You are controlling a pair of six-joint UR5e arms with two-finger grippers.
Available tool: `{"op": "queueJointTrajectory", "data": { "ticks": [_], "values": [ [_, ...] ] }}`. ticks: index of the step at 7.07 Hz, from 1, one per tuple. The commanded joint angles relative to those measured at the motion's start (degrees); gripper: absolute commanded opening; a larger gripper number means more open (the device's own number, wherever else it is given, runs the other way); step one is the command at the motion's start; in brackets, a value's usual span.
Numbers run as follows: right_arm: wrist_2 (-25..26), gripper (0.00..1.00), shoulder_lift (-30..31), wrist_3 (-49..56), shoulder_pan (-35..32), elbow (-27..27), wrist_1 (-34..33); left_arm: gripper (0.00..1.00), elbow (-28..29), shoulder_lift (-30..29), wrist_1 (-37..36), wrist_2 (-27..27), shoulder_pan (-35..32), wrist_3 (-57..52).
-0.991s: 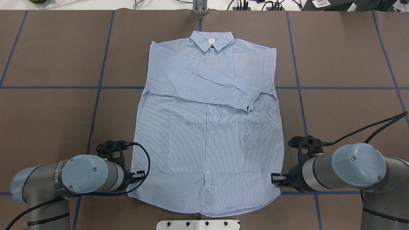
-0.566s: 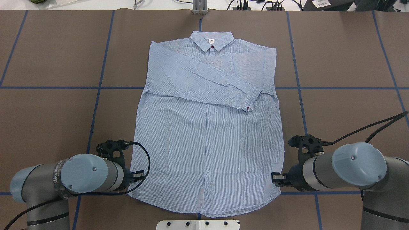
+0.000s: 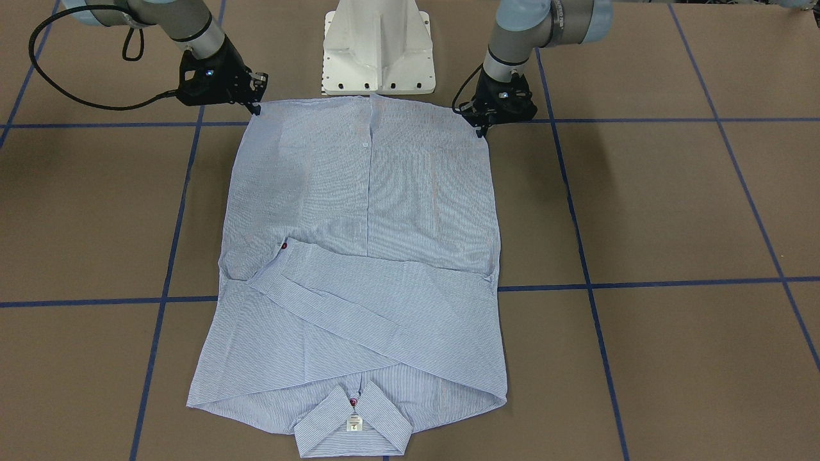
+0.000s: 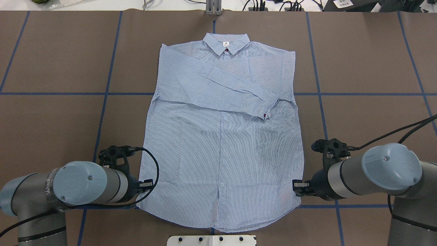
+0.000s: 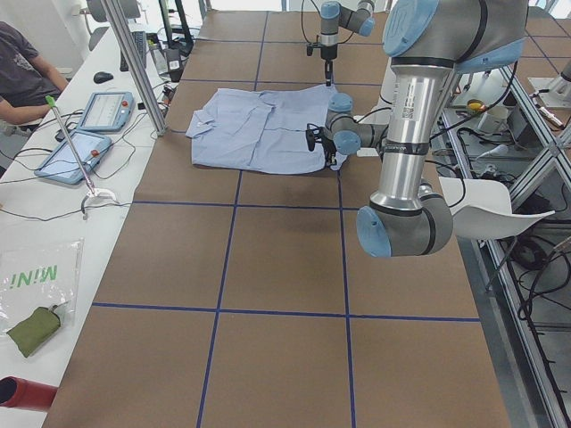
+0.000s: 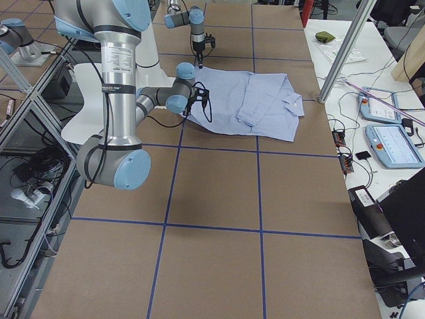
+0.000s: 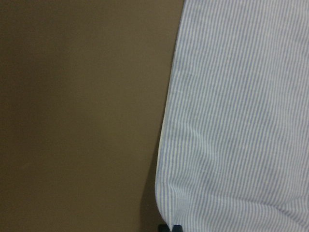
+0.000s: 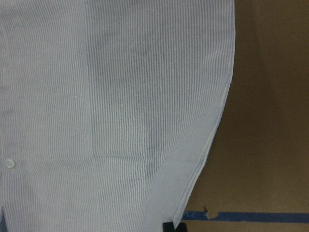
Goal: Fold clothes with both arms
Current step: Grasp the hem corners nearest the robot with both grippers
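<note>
Left end effector (image 3: 480, 133): fingertips drawn together at the lower-left corner of the hem (image 4: 218, 226) as the overhead view shows it, with faint creases running out from the pinch in its wrist view; it reads as clenched on the cloth. Right end effector (image 3: 256, 110): likewise clamped at the lower-right corner. Change from a second ago: the left gripper has closed on the hem and risen slightly, while the right has barely moved. Shirt (image 4: 222, 147): flat and front up at the centre of the worktop (image 4: 368, 68), collar (image 4: 226, 43) toward the top of the frame, sleeves (image 4: 222, 85) crossed over the chest, otherwise unmoved. Judgement: sleeve folds are done; both grippers now hold the hem, likely ahead of lifting it toward the collar.
</note>
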State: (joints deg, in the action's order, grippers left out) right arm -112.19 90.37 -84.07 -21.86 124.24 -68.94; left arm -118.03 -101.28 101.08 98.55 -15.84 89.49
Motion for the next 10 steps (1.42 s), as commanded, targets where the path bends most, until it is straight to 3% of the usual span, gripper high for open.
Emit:
{"op": "queueJointTrajectory", "data": {
  "ticks": [1,3,10],
  "values": [
    [-4.9,0.0,0.2,0.2,-3.3,2.3,0.0,0.0,-6.7,1.4,-4.4,0.2,-0.2,-0.5],
    [-6.9,0.0,0.4,1.3,-5.2,2.0,0.0,0.0,-5.6,1.4,-4.7,0.2,-0.7,-2.7],
    [-7.1,0.0,0.8,2.9,-8.1,-0.4,-0.1,0.0,-2.9,1.0,-4.1,0.4,-5.3,-10.5]
  ]
}}
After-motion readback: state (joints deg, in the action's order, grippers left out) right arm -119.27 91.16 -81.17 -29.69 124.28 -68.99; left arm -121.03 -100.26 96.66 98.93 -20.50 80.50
